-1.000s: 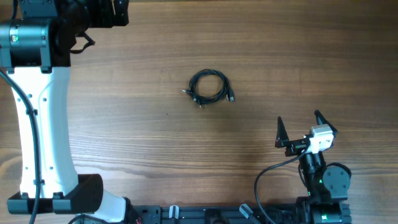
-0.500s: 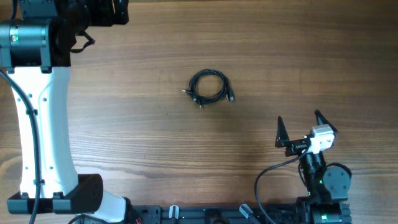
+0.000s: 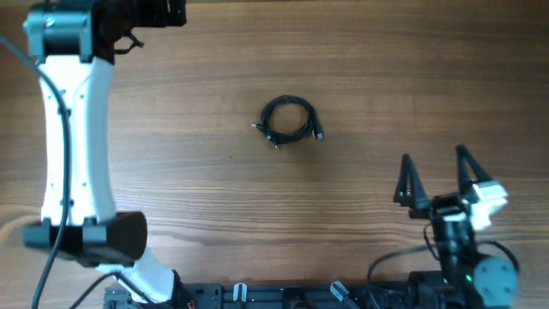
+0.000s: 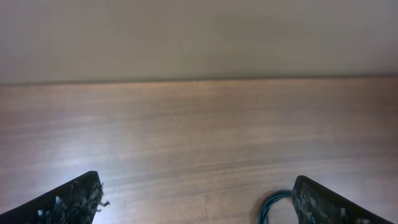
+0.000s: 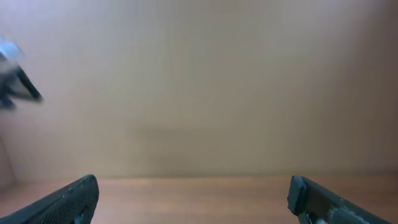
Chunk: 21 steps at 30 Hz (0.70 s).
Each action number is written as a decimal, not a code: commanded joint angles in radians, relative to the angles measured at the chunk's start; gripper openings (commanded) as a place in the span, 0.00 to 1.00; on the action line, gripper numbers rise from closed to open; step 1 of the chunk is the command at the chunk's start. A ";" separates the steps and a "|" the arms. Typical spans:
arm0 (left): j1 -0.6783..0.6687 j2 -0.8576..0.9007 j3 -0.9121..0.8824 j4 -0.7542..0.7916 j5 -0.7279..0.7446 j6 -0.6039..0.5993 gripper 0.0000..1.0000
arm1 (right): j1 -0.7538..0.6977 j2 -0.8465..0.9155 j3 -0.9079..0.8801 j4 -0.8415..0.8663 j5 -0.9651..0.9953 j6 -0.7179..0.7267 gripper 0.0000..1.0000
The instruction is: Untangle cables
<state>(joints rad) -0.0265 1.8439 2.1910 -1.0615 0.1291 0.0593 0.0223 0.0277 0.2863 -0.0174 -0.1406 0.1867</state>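
since the earlier overhead view, the right gripper (image 3: pixel 433 154) has risen, still pointing up the table and slightly left, and sits a little further right of the cables (image 3: pixel 290 120). the left arm (image 3: pixel 73 129) has shifted too, and its white link now stands slightly nearer the cables. the cables themselves have not moved.

the cables lie as one small, tight black coil, flat on the wooden table (image 3: pixel 197 197). a few short plug ends poke out at the coil's left, lower and right edges. nothing touches the coil.

the right gripper is below and well to the right of the coil. its two dark pointed fingers are spread wide apart with nothing between them. in the right wrist view those fingers (image 5: pixel 68 199) sit in the lower corners, with a strip of table and a plain wall ahead.

the left gripper (image 4: pixel 196 180) is well above and far to the left of the coil. its fingers are also spread wide and hold nothing. in the left wrist view, a blurred dark loop at the bottom edge, just beside the right-hand finger, is probably the coil.
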 commanded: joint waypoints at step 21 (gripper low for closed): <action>-0.034 0.015 0.012 -0.043 0.013 0.015 1.00 | -0.004 1.062 1.273 -0.525 -0.021 -0.251 1.00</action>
<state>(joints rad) -0.0589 1.8709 2.1910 -1.0977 0.1295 0.0635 0.0223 0.9810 1.3991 -0.4923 -0.1398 0.0113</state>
